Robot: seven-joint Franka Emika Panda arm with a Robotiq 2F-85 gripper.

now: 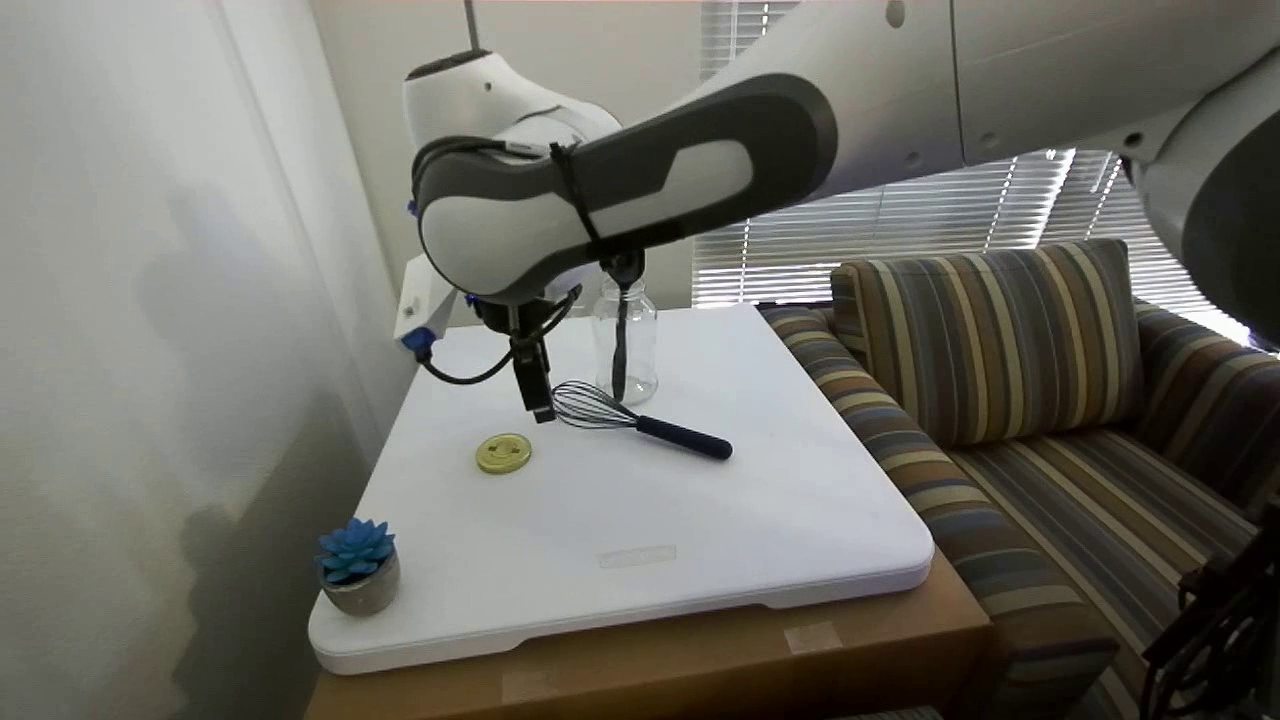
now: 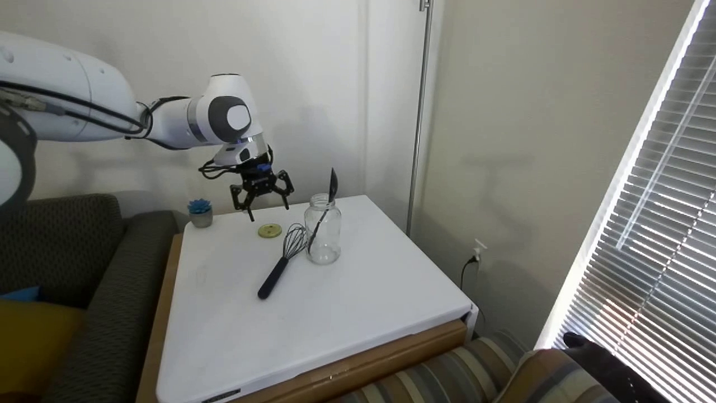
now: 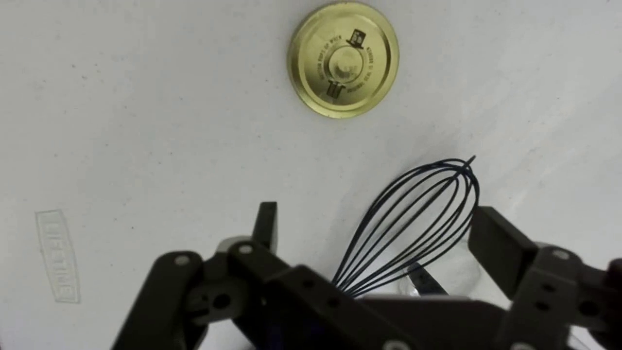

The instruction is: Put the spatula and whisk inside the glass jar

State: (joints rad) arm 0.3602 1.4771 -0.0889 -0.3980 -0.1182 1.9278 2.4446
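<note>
The black spatula [image 2: 333, 186] stands tilted in the clear glass jar [image 2: 330, 238], its rounded head above the rim. In an exterior view the spatula [image 1: 620, 345] and jar [image 1: 645, 350] are partly behind the arm. The whisk [image 2: 273, 278] lies flat on the table, its wire head close beside the jar; I cannot tell if they touch. My gripper [image 2: 269, 212] is open and empty above the table. In the wrist view the whisk's wires [image 3: 400, 230] lie below and between the open fingers [image 3: 376, 218]; the handle is hidden behind the gripper.
A gold lid [image 3: 343, 61] lies flat on the white table [image 1: 780, 520] near the whisk head. A potted blue succulent [image 1: 360, 565] stands at a table corner. A wall and a striped sofa [image 1: 985, 350] flank the table.
</note>
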